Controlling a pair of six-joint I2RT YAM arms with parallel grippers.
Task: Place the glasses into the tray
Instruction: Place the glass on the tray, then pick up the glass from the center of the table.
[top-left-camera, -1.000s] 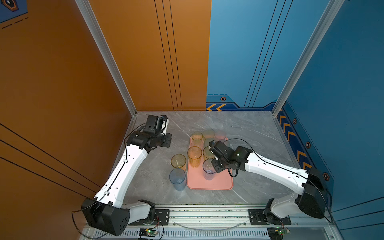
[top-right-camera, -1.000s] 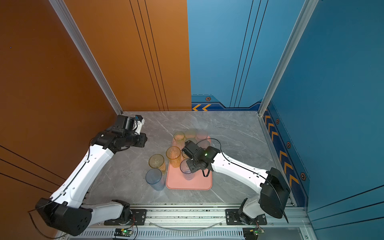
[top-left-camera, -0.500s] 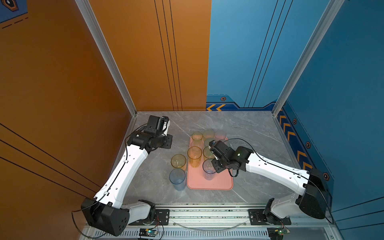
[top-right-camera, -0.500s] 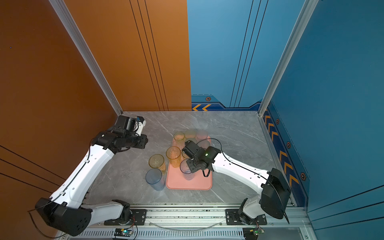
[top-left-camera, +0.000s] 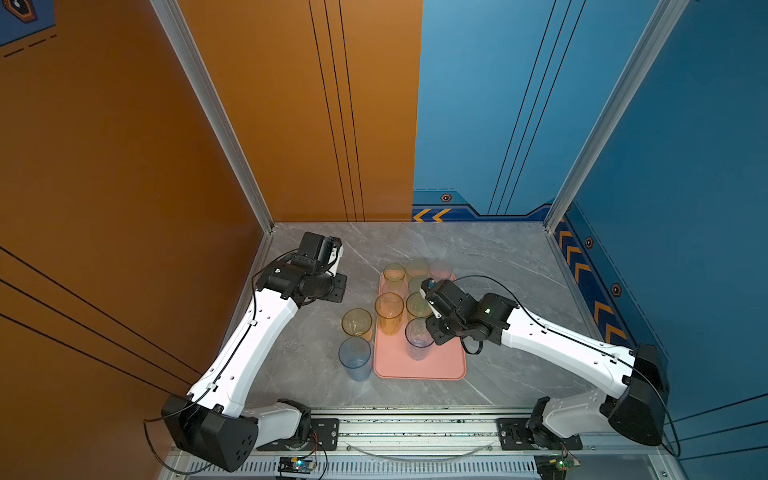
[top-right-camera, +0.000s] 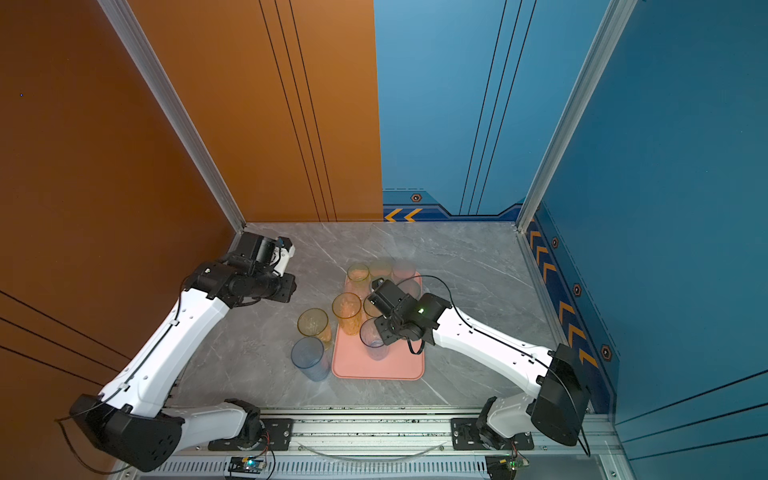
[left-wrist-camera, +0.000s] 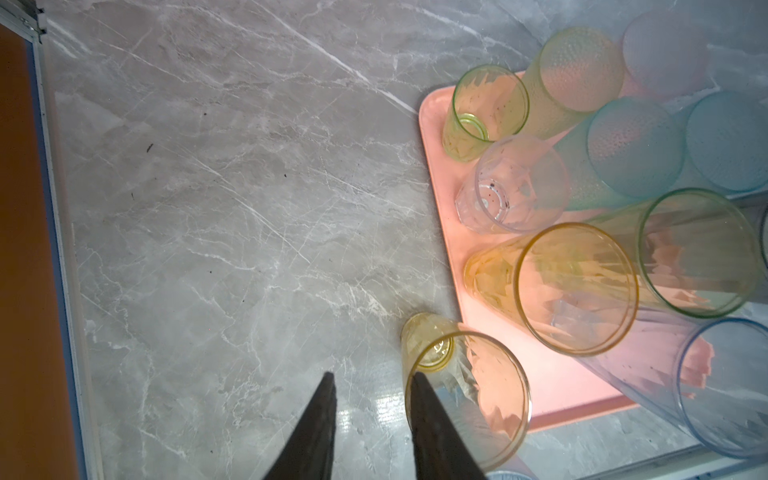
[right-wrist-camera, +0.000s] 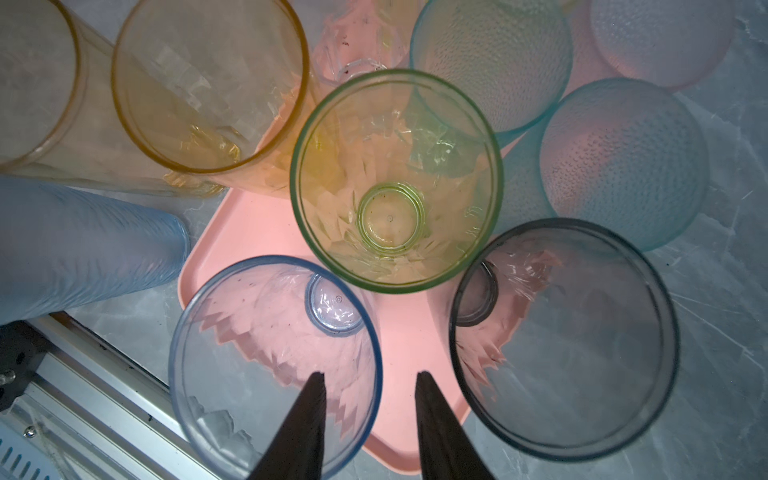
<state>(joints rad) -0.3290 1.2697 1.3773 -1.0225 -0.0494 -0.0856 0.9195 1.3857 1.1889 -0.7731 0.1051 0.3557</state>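
While both top views took in the whole grey marble table (top-left-camera: 498, 257), with the white left arm (top-left-camera: 249, 345) and right arm (top-left-camera: 561, 345) reaching in from the lower corners, neither showed any fingertips, which lay hidden beneath the arms. The salmon tray (top-left-camera: 419, 368) sat at lower centre of those frames. Most of the glasses (top-left-camera: 389, 309) crowded upright on its upper half, and a clear blue-rimmed tumbler (top-left-camera: 419, 343) stood nearer its middle, just beside the right arm's end. Two more stood off the tray on the table, just left of its left edge: an amber tumbler (top-left-camera: 356, 322) and, below it, a blue tumbler (top-left-camera: 354, 357). Only the right wrist view revealed a grey tumbler (right-wrist-camera: 565, 336), its base on the tray; it could not be made out from above. That view also showed the right gripper (right-wrist-camera: 370, 376) released, its dark fingers astride the blue-rimmed tumbler's rim, one inside, one outside, with space on both sides. The left wrist view showed the left gripper (left-wrist-camera: 372, 376) parted and empty over bare table, one finger overlapping the amber tumbler's rim in the picture.
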